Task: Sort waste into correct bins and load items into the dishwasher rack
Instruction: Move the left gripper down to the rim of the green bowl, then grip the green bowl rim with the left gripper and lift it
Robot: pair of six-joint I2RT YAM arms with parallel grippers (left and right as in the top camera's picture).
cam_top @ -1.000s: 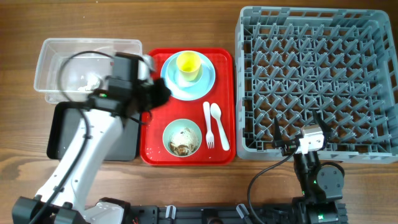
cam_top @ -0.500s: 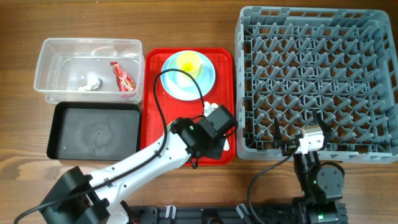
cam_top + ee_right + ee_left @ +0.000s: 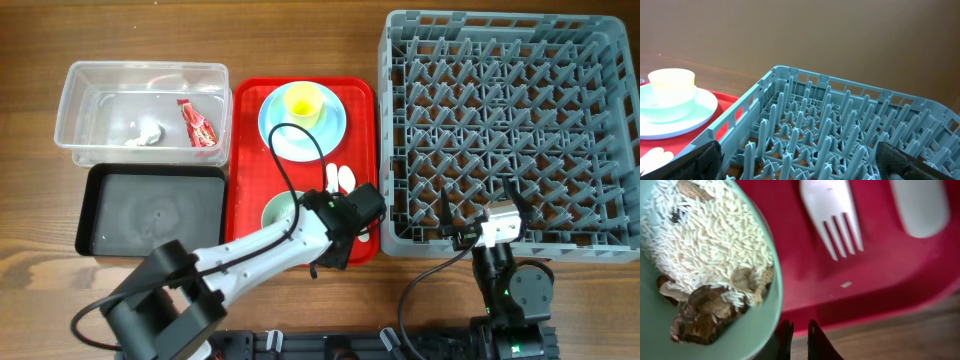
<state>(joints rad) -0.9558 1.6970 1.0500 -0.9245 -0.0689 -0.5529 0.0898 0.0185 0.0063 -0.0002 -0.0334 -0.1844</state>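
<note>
The left gripper (image 3: pixel 799 332) has shifted toward the red tray's (image 3: pixel 245 150) lower right corner since half a second ago, uncovering part of the one bowl (image 3: pixel 760 330) of rice and scraps (image 3: pixel 697 317). Its fingers are nearly pressed together and empty. On the tray are one plate (image 3: pixel 330 130), cup (image 3: pixel 303 103), fork (image 3: pixel 832 210) and spoon (image 3: pixel 920 205). Left of it, the clear tub (image 3: pixel 90 80) holds one wrapper (image 3: pixel 197 123) and one tissue (image 3: pixel 146 133). The right gripper (image 3: pixel 480 205) is spread wide.

Near the front edge of the counter (image 3: pixel 40 300), I had only a thin strip of red tray (image 3: pixel 800 275) between the bowl (image 3: pixel 771 295) and the fork (image 3: pixel 832 217). The rack (image 3: pixel 505 130) walled off the right side. Bare wood showed at the front left corner.
</note>
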